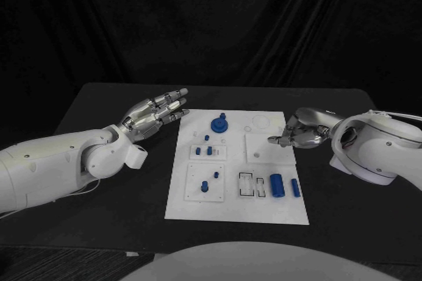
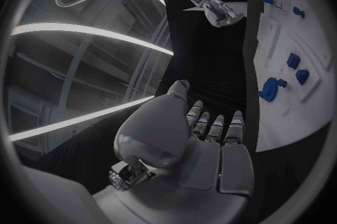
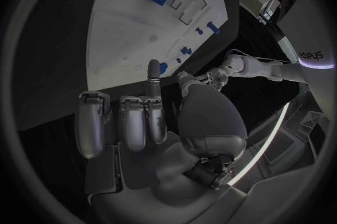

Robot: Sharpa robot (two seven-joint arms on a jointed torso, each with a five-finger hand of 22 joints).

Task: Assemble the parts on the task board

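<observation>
- The white rectangular task board [image 1: 264,214] is lying flat in the middle of the black counter [image 1: 105,104], with small blue plastic parts spread across it.
- A large blue cylinder [image 1: 276,185] and a slimmer blue peg [image 1: 296,188] are lying loose near the board's right edge.
- Both look light, rigid and smooth, likely to roll; pinching across the middle seems safest.
- The left hand [image 1: 157,113] is hovering beside the board's far left corner, fingers extended, holding nothing.
- The right hand [image 1: 299,133] is sitting at the board's right edge, fingers curled; whether it is pinching anything cannot be told.
- Bare counter is flanking the board on both sides, giving the arms room.
</observation>
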